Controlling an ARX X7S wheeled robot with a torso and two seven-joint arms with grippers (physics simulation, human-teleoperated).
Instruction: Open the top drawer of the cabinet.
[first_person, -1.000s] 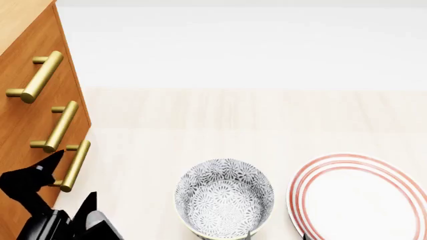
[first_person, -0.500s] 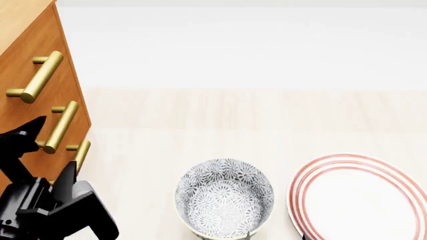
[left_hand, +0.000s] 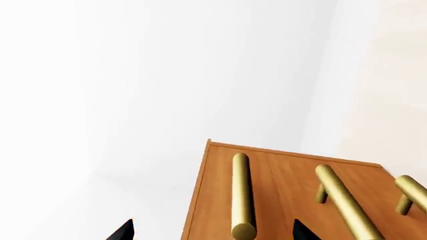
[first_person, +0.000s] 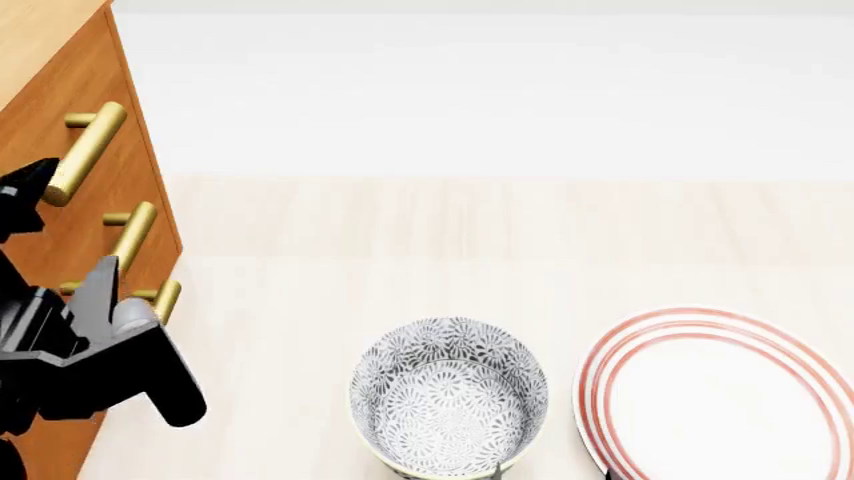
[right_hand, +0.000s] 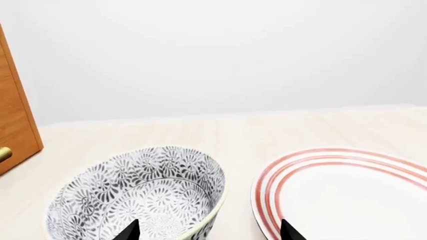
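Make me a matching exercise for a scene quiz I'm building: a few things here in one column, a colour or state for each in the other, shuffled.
Things:
1. top drawer
2. bowl
3. plate
4. left gripper

Descriptions:
A. white with red rings
B. black, jaws open around a brass handle
C. grey-and-white floral pattern
D. orange-brown wood, shut

Pairs: 1-D, 2-C, 3-A, 4-B

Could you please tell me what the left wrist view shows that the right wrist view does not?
Only the left wrist view shows the top drawer, its brass handle between the open left gripper fingertips, and the two lower handles. Only the right wrist view shows the patterned bowl, the red-striped plate and the open right gripper. Both show the cabinet.
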